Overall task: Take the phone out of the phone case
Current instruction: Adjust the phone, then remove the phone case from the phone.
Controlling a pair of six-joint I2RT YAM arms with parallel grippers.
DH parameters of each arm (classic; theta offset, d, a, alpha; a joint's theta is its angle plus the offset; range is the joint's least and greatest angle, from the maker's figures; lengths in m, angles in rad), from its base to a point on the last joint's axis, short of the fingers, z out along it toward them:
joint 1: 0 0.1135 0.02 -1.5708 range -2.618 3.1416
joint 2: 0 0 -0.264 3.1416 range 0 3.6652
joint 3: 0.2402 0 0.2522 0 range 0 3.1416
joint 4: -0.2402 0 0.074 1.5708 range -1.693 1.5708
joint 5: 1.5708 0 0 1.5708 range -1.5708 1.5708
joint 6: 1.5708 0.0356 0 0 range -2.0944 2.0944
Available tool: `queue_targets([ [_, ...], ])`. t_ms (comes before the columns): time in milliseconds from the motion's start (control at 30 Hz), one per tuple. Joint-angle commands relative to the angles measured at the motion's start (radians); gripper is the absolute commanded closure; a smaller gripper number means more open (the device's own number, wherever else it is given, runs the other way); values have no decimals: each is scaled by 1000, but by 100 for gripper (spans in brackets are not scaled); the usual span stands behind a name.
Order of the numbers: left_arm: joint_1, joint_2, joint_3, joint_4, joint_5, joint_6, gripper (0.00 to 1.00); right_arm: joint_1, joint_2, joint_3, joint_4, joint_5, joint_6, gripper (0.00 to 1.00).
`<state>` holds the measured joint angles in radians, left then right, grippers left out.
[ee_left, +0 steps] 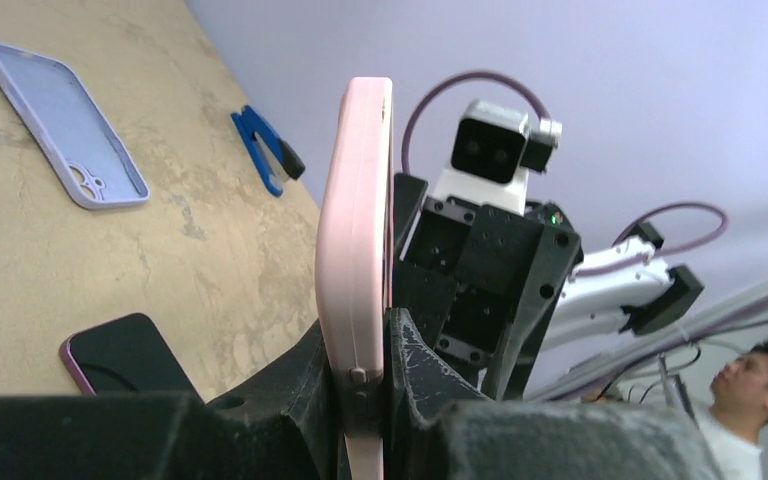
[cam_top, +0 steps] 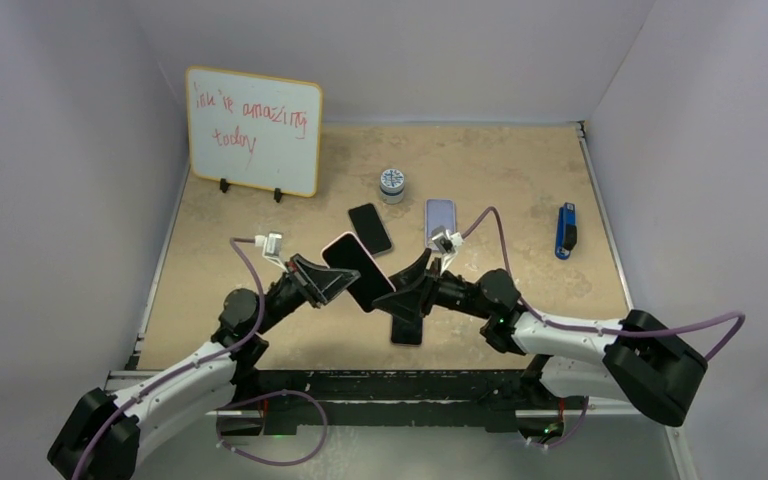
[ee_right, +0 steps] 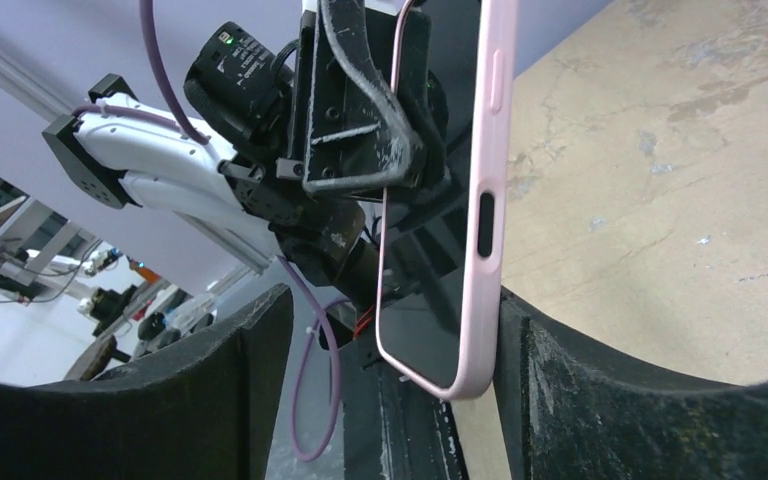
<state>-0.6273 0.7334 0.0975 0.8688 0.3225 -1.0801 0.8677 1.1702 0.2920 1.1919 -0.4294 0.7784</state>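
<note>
Closest to us, a dark phone (cam_top: 407, 328) lies flat on the counter (cam_top: 520, 170) under both arms. The arms reach in high and meet in the middle. The left tool (cam_top: 332, 280) pinches the pink phone case (ee_left: 355, 230), holding it up on its edge. The phone (ee_right: 430, 250) sits inside it. The right tool (cam_top: 408, 285) is spread wide around the case. Farther back lie a black phone (cam_top: 370, 229), a purple case (cam_top: 440, 214), a blue thing (cam_top: 565, 231) and a round tin (cam_top: 392, 184). Last, a whiteboard (cam_top: 253, 130) says "amazing today" in red.
</note>
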Motion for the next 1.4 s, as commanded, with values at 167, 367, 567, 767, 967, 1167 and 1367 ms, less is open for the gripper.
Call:
queue_targets([
  [167,8,-46,-74,239,-260,-198,100,79,56,47,31,99,-56,29],
  [367,8,-39,-75,255,-287,-225,100,108,168,84,126,97,-29,32],
  [567,6,-29,-84,266,-297,-229,100,116,252,99,248,102,-3,38],
  [767,7,-14,-128,315,-305,-256,100,116,285,88,340,137,22,41],
  [967,6,-20,-142,330,-309,-268,100,116,292,68,411,187,25,46],
  [1167,6,-24,-150,335,-311,-286,100,116,323,80,443,177,32,56],
  [1367,6,-30,-148,270,-311,-333,100,116,342,65,450,102,-50,72],
])
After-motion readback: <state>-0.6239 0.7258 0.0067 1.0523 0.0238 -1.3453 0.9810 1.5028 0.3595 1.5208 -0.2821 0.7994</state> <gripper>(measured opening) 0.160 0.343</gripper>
